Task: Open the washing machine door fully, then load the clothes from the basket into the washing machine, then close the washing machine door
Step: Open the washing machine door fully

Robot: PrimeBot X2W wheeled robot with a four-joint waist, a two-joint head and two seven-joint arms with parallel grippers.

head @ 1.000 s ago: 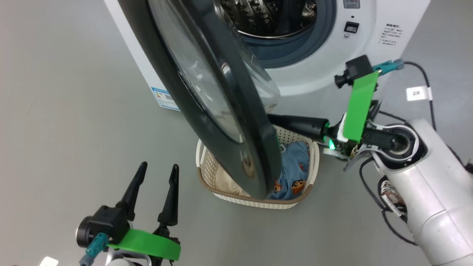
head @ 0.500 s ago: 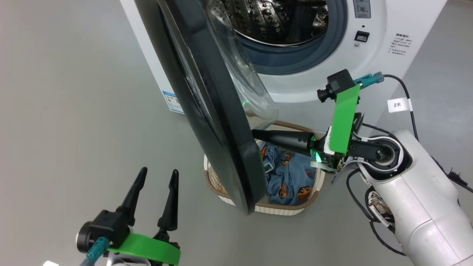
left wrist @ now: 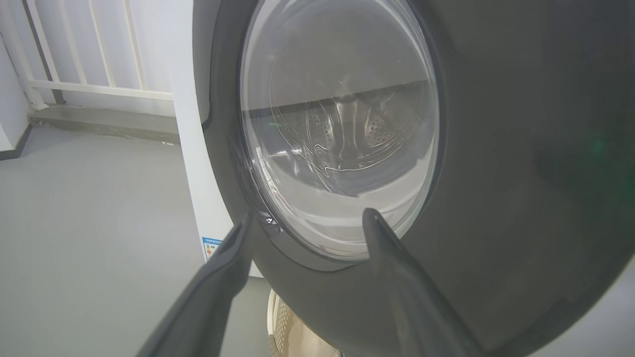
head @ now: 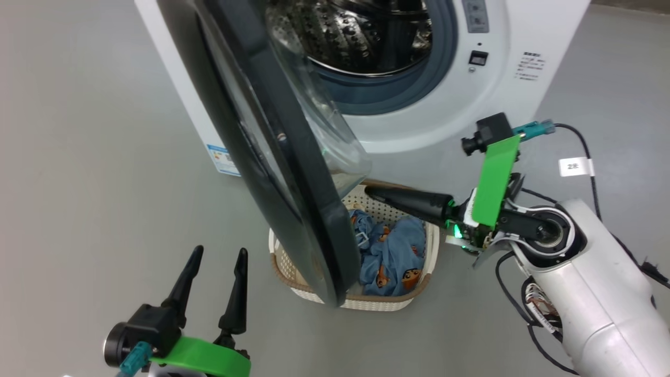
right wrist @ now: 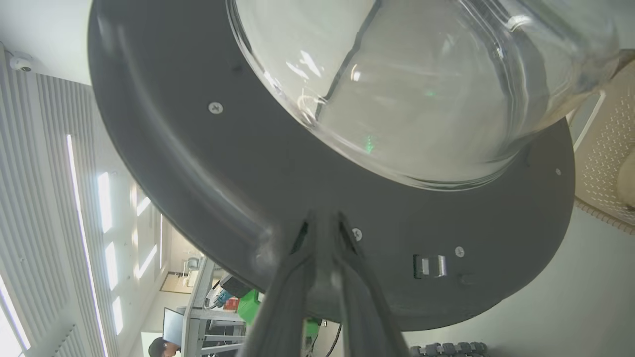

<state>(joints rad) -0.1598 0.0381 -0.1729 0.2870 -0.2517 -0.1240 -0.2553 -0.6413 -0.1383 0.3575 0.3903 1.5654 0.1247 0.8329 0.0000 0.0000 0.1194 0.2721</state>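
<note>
The white washing machine (head: 419,125) stands at the top with its steel drum (head: 356,31) exposed. Its black washing machine door (head: 309,183) hangs swung out, edge-on in the head view, over the basket (head: 361,302). Blue printed clothes (head: 392,256) lie in the basket. My right gripper (head: 368,191) is shut and empty; its tips point left at the door's inner rim (right wrist: 278,188), just under the glass bowl (right wrist: 421,89); contact is unclear. My left gripper (head: 219,254) stands open at the lower left, facing the door's outer window (left wrist: 342,124).
Grey floor lies all around. A black cable with a white tag (head: 573,166) runs right of the machine. A blue label sticker (head: 222,158) marks the machine's lower corner. A white railing (left wrist: 89,59) stands far behind. A person (right wrist: 163,347) shows in the distance.
The door has swung wider, uncovering more of the basket and clothes. My right gripper stayed shut by the inner rim, its tips now showing. The head camera shifted; my left gripper stayed open.
</note>
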